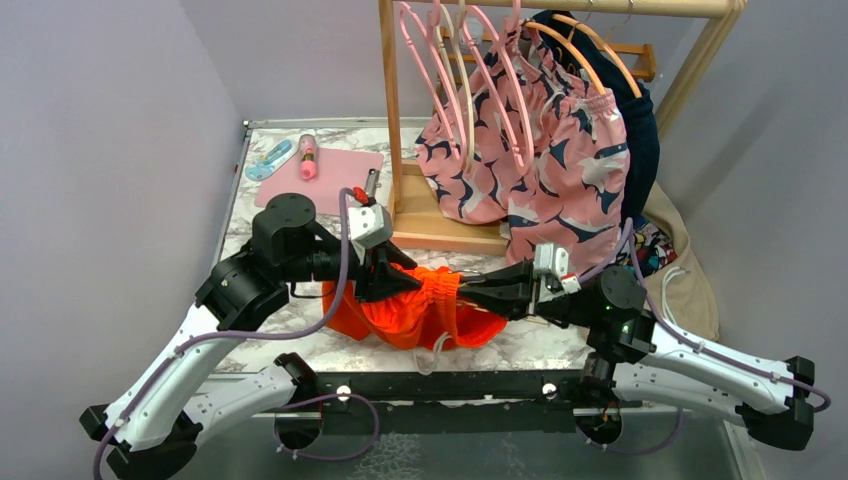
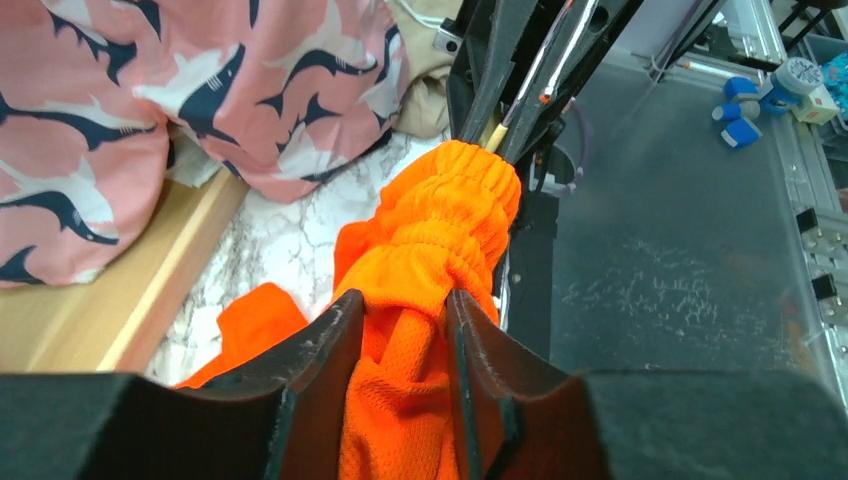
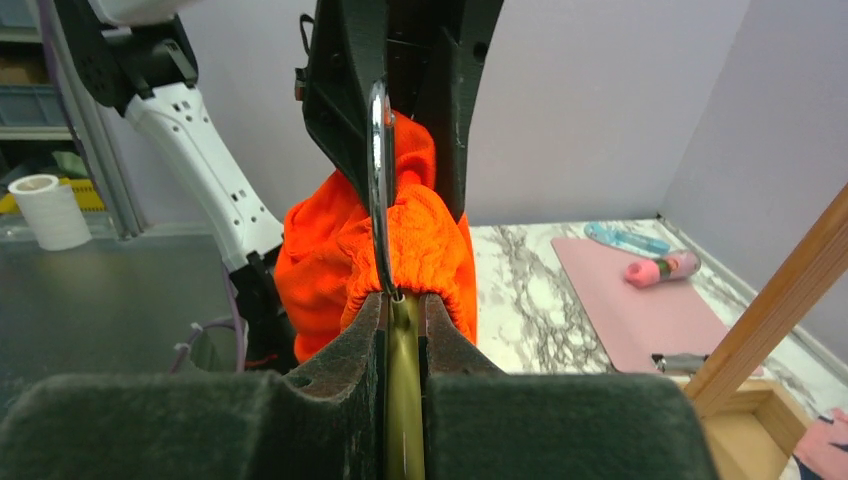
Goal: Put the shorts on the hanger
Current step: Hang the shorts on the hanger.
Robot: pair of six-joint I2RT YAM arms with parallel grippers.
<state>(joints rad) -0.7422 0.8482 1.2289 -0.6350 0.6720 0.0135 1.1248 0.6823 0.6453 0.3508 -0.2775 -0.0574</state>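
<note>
The table (image 1: 540,345) is showing only in patches, with the two arms and the clothes covering much of it. The wooden rack (image 1: 392,120) is running out of the top view at its upper edge, and the pink shark-print shorts (image 1: 540,160) hanging from it are hiding the right end of its base.

The shorts (image 1: 410,305) are sitting just in front of the rack's base, on its near side. They are bunched into folds, so the shape of the legs is not showing. The lower part is drooping onto the table while the gathered waistband is stretching between the two arms.

The left jaws are gripping that waistband. In the left wrist view the orange fabric (image 2: 440,230) is filling the gap between them and pressing against both inner faces.

The hanger (image 3: 403,400) is almost wholly buried in the fabric. Only a pale-yellow stem and the metal hook are showing in the right wrist view. The right jaws are clamping closed on that stem, with the shorts bunching directly beyond their tips. The metal hook (image 3: 378,180) is rising from the stem against the orange cloth.
</note>
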